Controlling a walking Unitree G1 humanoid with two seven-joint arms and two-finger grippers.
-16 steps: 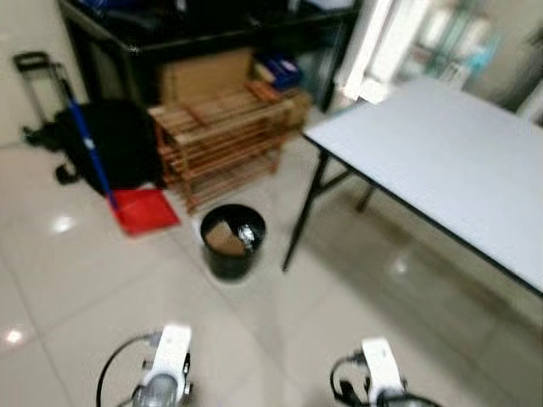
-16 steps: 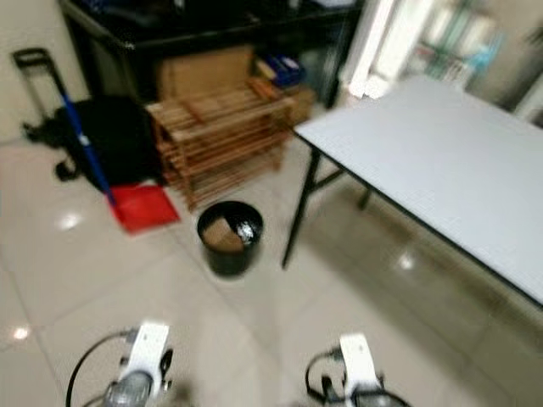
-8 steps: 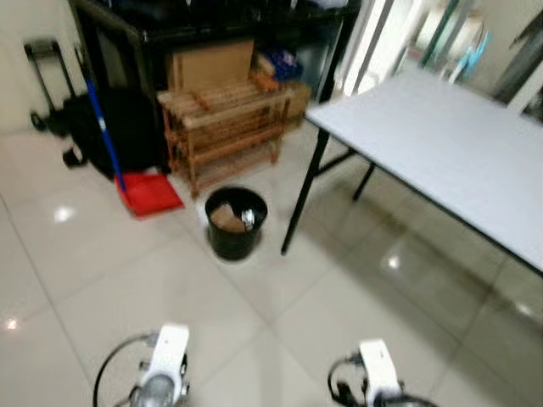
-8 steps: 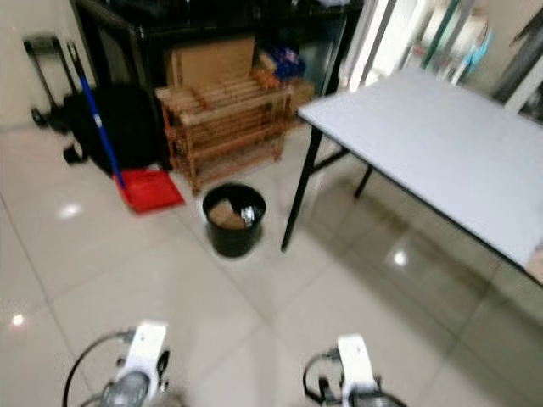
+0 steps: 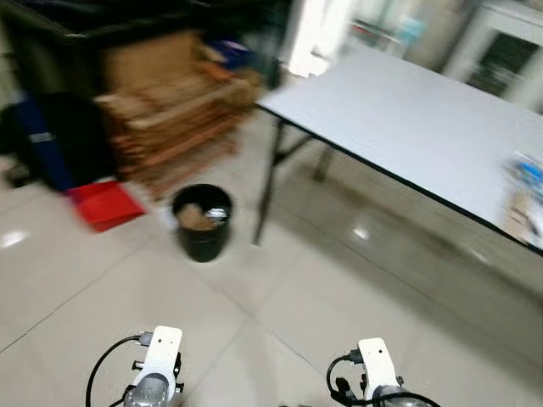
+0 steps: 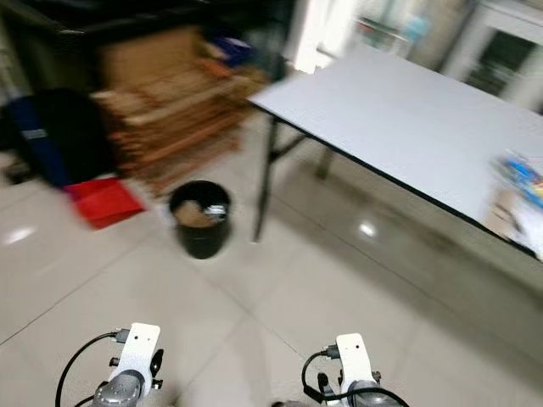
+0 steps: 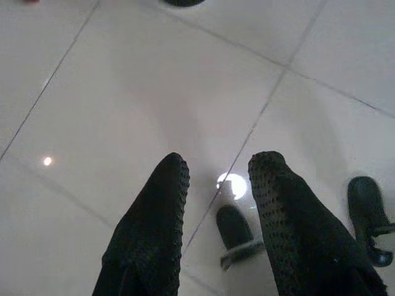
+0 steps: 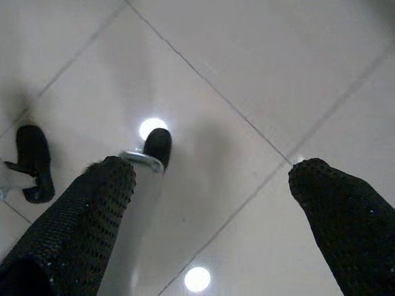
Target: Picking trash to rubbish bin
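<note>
A black rubbish bin (image 5: 202, 231) stands on the tiled floor near the table's leg, with brown and shiny trash inside. On the white table (image 5: 399, 119), at its front edge, lie a blurred colourful packet (image 5: 528, 174) and a pale box (image 5: 515, 216). Both silver arms hang low at the bottom of the eye views, the left arm (image 5: 158, 373) and the right arm (image 5: 375, 380). My left gripper (image 7: 219, 169) is open over bare tiles with nothing between its fingers. My right gripper (image 8: 219, 179) is wide open above the floor, also holding nothing.
Behind the bin are a wooden slatted rack (image 5: 170, 127), a red dustpan (image 5: 103, 205) and a dark bag (image 5: 51, 136) against a black desk. The table's black leg (image 5: 267, 182) stands right of the bin. Open tiled floor lies between me and the bin.
The whole picture has shifted left, so the camera has turned right. More of the table's front edge with the packet and box has come into view. The arms hang as before.
</note>
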